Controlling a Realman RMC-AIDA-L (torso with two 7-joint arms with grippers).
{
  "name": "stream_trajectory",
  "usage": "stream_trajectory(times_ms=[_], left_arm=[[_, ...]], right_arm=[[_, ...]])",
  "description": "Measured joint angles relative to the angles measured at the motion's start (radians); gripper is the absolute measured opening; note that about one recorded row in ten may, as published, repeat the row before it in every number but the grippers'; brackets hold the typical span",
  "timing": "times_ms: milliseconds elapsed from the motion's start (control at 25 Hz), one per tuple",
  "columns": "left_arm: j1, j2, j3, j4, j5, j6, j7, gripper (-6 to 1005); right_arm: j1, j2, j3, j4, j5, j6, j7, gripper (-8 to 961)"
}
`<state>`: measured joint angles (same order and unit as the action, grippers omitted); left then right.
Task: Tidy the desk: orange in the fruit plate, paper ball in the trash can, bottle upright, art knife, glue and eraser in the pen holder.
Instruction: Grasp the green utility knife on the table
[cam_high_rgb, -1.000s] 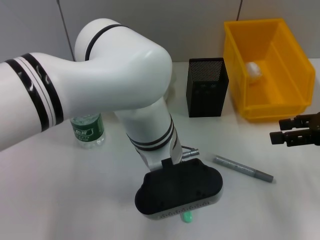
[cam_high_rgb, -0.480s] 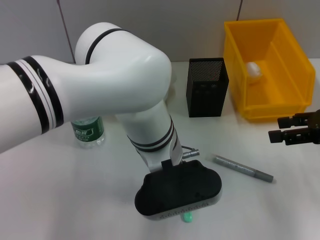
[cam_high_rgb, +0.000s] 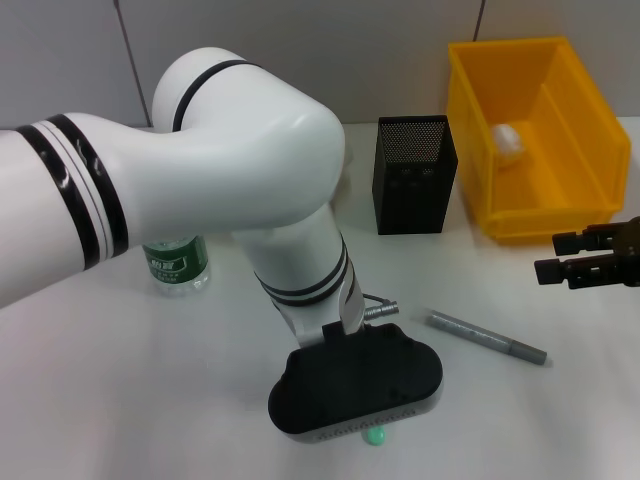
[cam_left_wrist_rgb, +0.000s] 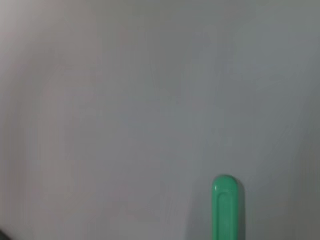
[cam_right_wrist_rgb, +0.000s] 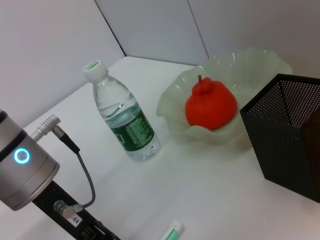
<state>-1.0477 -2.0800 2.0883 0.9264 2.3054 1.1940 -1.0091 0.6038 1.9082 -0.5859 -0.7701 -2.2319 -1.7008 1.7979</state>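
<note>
Head view: white desk (cam_high_rgb: 120, 400), grey wall behind; left gripper (cam_high_rgb: 357, 385) low, grip seemingly hidden; right gripper (cam_high_rgb: 560, 258) open.

I am working in what is looking like a robot test bench dressed up as an office desk. A plain white table (cam_high_rgb: 120, 400) is lying under me, and bare grey wall panels (cam_high_rgb: 300, 40) with dark seams are closing it off behind. Desk things are sitting about: a black mesh pen holder (cam_high_rgb: 414, 175), a yellow trash can (cam_high_rgb: 560, 215), a water bottle (cam_right_wrist_rgb: 122, 117), a fruit plate (cam_right_wrist_rgb: 260, 67) carrying an orange (cam_right_wrist_rgb: 211, 103). My own white arm (cam_high_rgb: 200, 180) and a cabled sensor unit (cam_right_wrist_rgb: 22, 170) are pointing to a lab.
</note>
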Motion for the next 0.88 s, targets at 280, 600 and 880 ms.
stream_trajectory(times_ms=[280, 600, 880], left_arm=[[0.0, 0.0, 0.002, -0.001, -0.003, -0.01, 0.0, 426], [0.0, 0.0, 0.008, -0.002, -0.006, -0.013, 0.0, 405], [0.003, 0.0, 0.021, -0.006, -0.015, -0.018, 0.0, 386]], right_arm=[[0.012, 0.001, 0.0, 0.0, 0.0, 0.0, -0.002, 776], [0.012, 0.002, 0.0, 0.0, 0.0, 0.0, -0.002, 775], [0.012, 0.002, 0.0, 0.0, -0.002, 0.0, -0.002, 775]])
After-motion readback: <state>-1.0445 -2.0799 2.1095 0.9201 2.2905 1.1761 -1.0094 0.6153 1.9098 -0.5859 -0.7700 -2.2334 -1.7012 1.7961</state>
